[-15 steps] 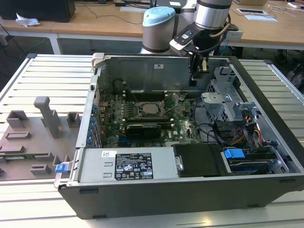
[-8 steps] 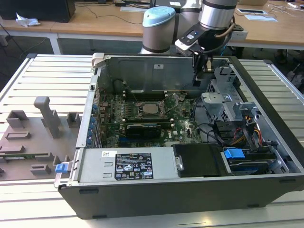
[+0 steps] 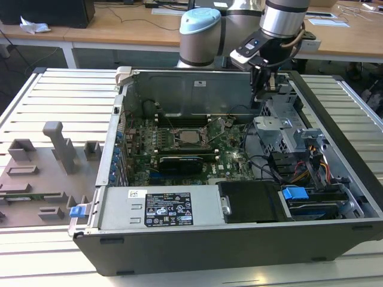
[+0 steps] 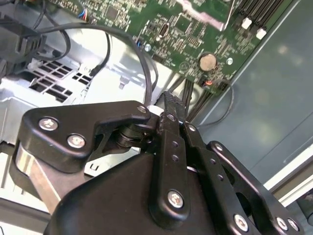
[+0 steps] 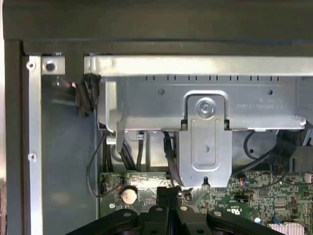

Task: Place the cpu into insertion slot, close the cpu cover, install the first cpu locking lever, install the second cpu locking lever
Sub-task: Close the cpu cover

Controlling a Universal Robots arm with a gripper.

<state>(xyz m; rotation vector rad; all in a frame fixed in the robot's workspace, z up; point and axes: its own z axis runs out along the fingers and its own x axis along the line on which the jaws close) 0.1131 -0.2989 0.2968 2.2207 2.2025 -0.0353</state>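
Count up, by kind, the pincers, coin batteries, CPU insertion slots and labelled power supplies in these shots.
Pincer: 1
Coin battery: 1
Insertion slot: 1
Labelled power supply: 1
Total: 4

Your gripper (image 5: 168,193) has its jaws pressed together over the green circuit board (image 5: 254,205). Just to one side of the jaws sits a round coin cell (image 5: 128,196). Beyond the jaws stands a silver metal bracket (image 5: 205,147), with black cables (image 5: 168,152) running beside it.
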